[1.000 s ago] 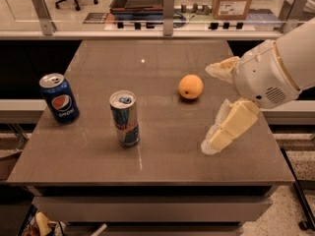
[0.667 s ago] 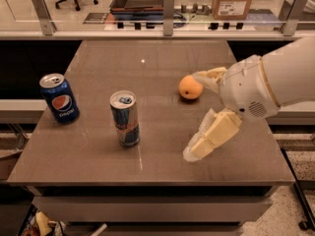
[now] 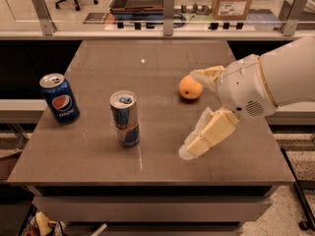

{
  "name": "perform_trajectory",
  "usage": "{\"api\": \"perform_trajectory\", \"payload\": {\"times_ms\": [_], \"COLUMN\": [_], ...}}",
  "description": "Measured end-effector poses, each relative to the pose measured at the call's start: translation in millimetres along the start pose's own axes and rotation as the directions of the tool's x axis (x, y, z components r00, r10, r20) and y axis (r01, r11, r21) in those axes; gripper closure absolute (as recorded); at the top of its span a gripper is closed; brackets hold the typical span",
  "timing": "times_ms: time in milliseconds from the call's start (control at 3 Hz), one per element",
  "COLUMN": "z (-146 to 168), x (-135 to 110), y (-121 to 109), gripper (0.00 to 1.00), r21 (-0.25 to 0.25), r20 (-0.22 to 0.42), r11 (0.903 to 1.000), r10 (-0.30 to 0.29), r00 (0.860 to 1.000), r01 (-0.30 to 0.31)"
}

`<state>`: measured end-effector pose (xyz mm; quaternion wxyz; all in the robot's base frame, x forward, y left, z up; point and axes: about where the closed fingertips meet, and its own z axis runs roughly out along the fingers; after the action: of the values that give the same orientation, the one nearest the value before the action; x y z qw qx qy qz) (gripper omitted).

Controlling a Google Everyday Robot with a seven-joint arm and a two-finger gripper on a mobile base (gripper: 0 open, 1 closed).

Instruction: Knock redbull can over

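The redbull can is slim, blue and silver, and stands upright on the brown table, left of centre. My gripper comes in from the right on a white arm, a short way right of the can and apart from it. Its two cream fingers are spread wide. The lower finger points down-left at the table. The upper finger reaches toward the far side. The gripper holds nothing.
A wider dark-blue Pepsi can stands upright near the table's left edge. An orange lies just beside the upper finger. A rail with posts runs behind the table's far edge.
The arm and gripper have moved left, closer to the redbull can. The cans and the orange have not moved.
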<state>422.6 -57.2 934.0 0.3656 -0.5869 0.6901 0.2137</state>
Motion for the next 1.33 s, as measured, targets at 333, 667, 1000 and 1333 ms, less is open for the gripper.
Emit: {"api": "perform_trajectory", "payload": {"times_ms": [333, 667, 1000, 1333], "z": [20, 45, 68, 86], "x": [-10, -22, -30, -31], "y": [-8, -14, -14, -12], "gripper": [0.00, 0.00, 0.00, 0.00], "r21": [-0.006, -0.020, -0.041, -0.054], "r20": [0.053, 0.128, 0.201, 0.261], "r11": [0.9999, 0.9995, 0.9987, 0.9984], "r10": [-0.011, -0.021, -0.020, -0.005], "r00": [0.999, 0.992, 0.979, 0.965], "r01": [0.011, 0.024, 0.029, 0.019]}}
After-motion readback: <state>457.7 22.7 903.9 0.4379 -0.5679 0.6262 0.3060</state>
